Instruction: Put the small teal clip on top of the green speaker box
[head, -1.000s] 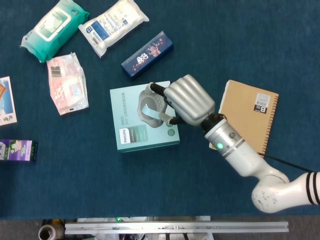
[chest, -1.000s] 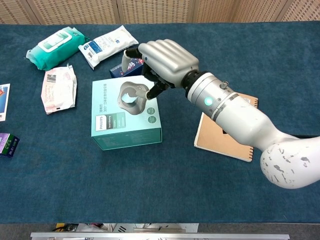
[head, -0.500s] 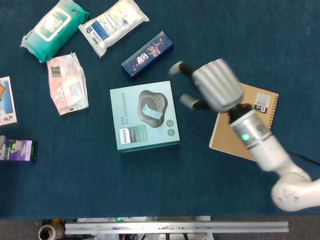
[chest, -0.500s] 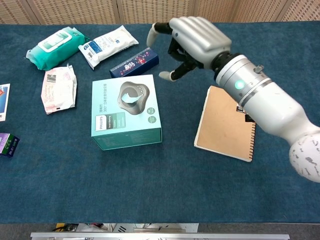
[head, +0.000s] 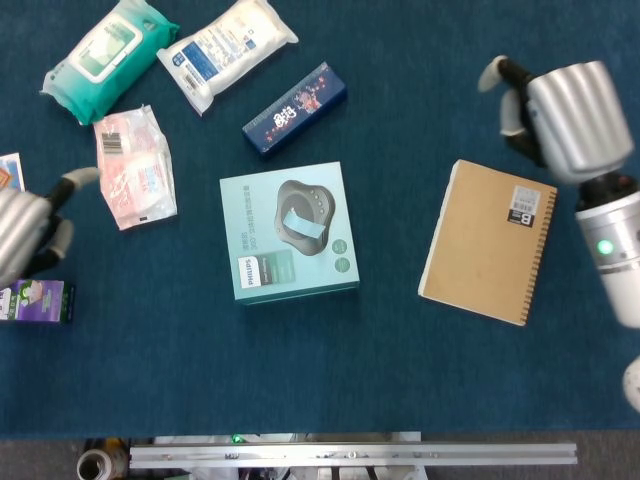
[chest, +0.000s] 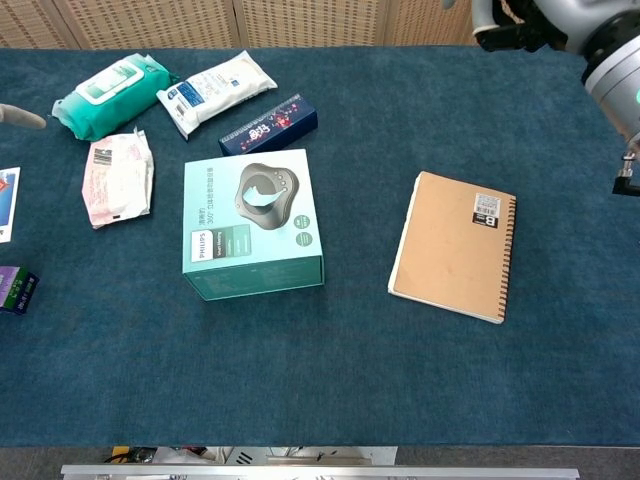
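The green speaker box (head: 262, 272) (chest: 250, 272) sits mid-table. The small teal clip (head: 299, 221) (chest: 262, 193) lies on its top, over the printed speaker picture, with nothing touching it. My right hand (head: 560, 115) hovers far to the right of the box, beyond the notebook's far edge, fingers apart and holding nothing; the chest view catches it at the top right corner (chest: 525, 22). My left hand (head: 25, 238) shows at the left edge, empty, beside the pink packet. Only one of its fingertips (chest: 20, 116) shows in the chest view.
A brown spiral notebook (head: 490, 242) lies right of the box. A dark blue carton (head: 295, 110), a white wipes pack (head: 228, 48), a teal wipes pack (head: 108, 55) and a pink packet (head: 135, 168) lie behind and left. A purple box (head: 38, 300) sits at the left edge.
My right hand let go of the clip on the box, then drew back up and to the right, past the notebook. My left hand has come into view at the left edge.
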